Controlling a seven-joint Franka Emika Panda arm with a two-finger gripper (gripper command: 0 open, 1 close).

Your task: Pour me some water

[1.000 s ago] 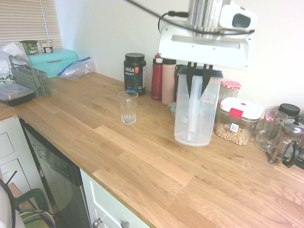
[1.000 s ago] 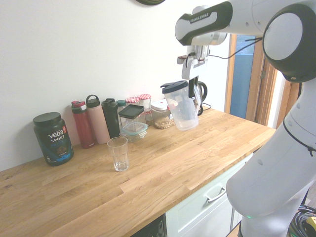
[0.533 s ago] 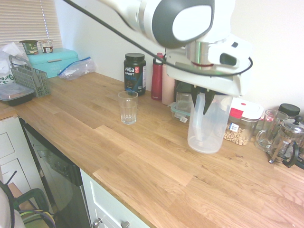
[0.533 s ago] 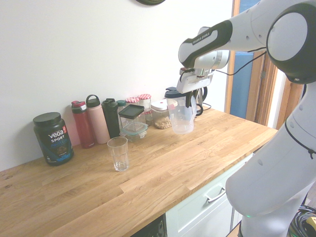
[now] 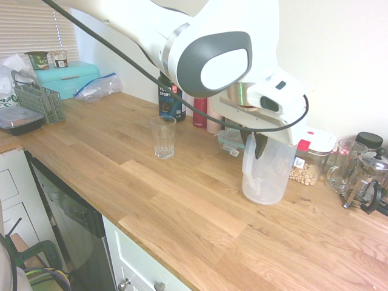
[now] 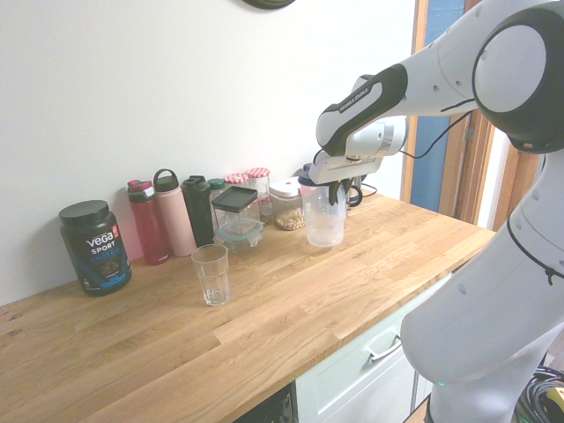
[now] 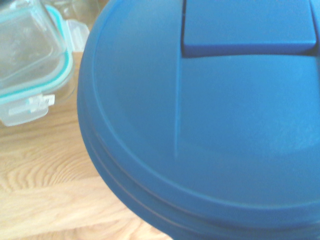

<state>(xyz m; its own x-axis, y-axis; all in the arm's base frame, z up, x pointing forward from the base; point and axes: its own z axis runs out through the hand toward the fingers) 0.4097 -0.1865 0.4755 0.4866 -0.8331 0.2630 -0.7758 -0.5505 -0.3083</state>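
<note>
From the first exterior view I see my end effector (image 5: 259, 140) clamped shut on the handle of the clear plastic pitcher (image 5: 265, 173), which stands upright at the back right of the worktop (image 5: 182, 206), its base on or barely off the wood; I cannot tell which. The drinking glass (image 5: 163, 137) stands upright and looks empty, well apart from the pitcher toward the picture's left. Behind the pitcher I make out a white-lidded container of nuts (image 5: 307, 159), and further right a glass mug (image 5: 344, 165) and a French press (image 5: 367, 179). A black Vega tub (image 5: 171, 102) stands near the wall behind the glass. In the second exterior view the arm comes in from the right, and the end effector (image 6: 335, 182) grips the pitcher (image 6: 323, 218) near its blue lid, fingers closed on the handle. The glass (image 6: 211, 274) is nearer the camera and to the left, in front of a red bottle (image 6: 148, 222), a pink bottle (image 6: 176, 214) and a dark bottle (image 6: 198, 210) lined along the wall. The wrist view is almost filled by the pitcher's blue lid (image 7: 210, 130), with a clear food box with a teal seal (image 7: 30, 65) on the wood beside it.
</note>
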